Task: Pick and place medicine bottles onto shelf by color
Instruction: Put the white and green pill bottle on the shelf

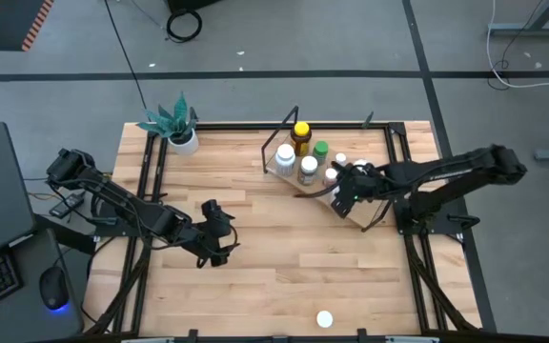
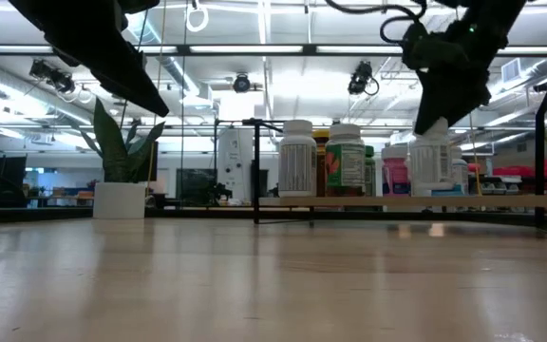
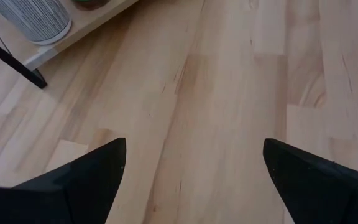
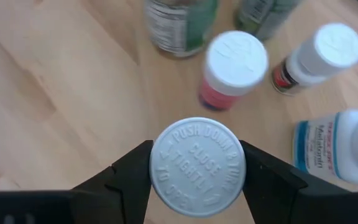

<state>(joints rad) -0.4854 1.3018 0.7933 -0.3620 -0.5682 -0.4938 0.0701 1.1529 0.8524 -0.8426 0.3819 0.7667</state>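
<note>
Right gripper [image 4: 197, 169] clamped on the white embossed push-down cap of an upright white medicine bottle [image 2: 432, 161], held at the tilted light-wood shelf in its black wire frame [image 2: 501, 201].

The bottle's long axis stands vertical, cap up, the two dark fingers pinching the cap from opposite sides. Just beside it on the board stand a pink white-capped bottle [image 4: 232, 70], a small white bottle with a red label [image 4: 319, 57] and a blue-labelled white bottle [image 4: 340, 148]; open board lies on its other side. The right arm reaches in from the table's right edge. The left gripper [image 1: 219, 236] hovers with fingers spread wide over bare planks of the wooden tabletop [image 1: 284, 276], well apart from the shelf.
</note>
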